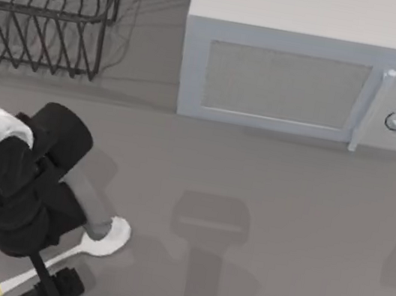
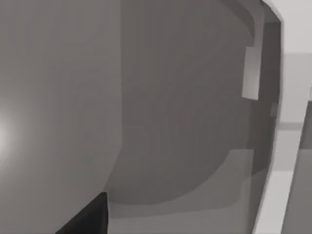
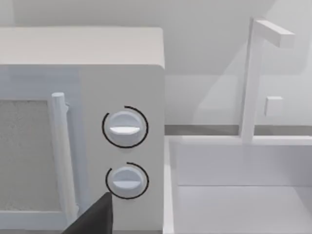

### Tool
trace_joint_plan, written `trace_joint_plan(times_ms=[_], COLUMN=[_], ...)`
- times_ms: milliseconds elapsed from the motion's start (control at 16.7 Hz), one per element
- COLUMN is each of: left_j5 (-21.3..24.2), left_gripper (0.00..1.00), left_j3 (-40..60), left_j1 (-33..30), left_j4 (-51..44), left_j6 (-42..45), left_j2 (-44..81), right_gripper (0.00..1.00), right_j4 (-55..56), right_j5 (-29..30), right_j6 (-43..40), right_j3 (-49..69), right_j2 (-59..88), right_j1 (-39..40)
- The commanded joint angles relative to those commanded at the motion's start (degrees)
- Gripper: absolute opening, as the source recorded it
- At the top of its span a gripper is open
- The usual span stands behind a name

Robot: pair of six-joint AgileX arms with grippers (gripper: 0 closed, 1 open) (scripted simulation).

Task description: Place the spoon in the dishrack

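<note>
Spoon point(image 1: 94, 243) lies flat on the grey table point(image 1: 261, 227) near the front-left corner of the top view, its white oval bowl toward the middle of the table and its slim handle running back toward the front-left, ending in a yellow and red tip at the picture's lower edge. Over the handle sits the left arm of the AgileX pair, its black wrist and left gripper point(image 1: 57, 288) low above the table just beside or on the handle; whether the fingers are wide, narrow or closed on the spoon cannot be told from above. The left wrist view gives a close grey surface with a dark finger point(image 2: 85, 219) at one corner. At the back-left stands the dishrack point(image 1: 46, 9), a black wire rack with slanted prongs, well apart from the spoon. A grey microwave point(image 1: 311, 61) stands beside it, at the back of the table. The right wrist view faces the microwave's two dials point(image 3: 125, 127) and door handle, with a white sink and faucet point(image 3: 253, 78) beside it.
</note>
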Motion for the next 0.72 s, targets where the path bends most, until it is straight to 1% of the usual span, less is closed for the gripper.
trace_joint_plan(times_ms=[180,240,660,720], left_j5=[0.00,0.00,0.00,0.81], left_gripper=[0.02,0.00,0.00,0.00], left_j3=[0.00,0.00,0.00,2.11], left_j1=[0.00,0.00,0.00,0.16], left_j4=[0.00,0.00,0.00,-4.33], left_j6=[0.00,0.00,0.00,0.06], left_j2=[0.00,0.00,0.00,-4.02], right_gripper=[1.00,1.00,1.00,1.00], right_j4=[0.00,0.00,0.00,0.00], right_j5=[0.00,0.00,0.00,0.00], right_j6=[0.00,0.00,0.00,0.00], right_j3=[0.00,0.00,0.00,0.00], right_j2=[0.00,0.00,0.00,0.00], right_j1=[0.00,0.00,0.00,0.00])
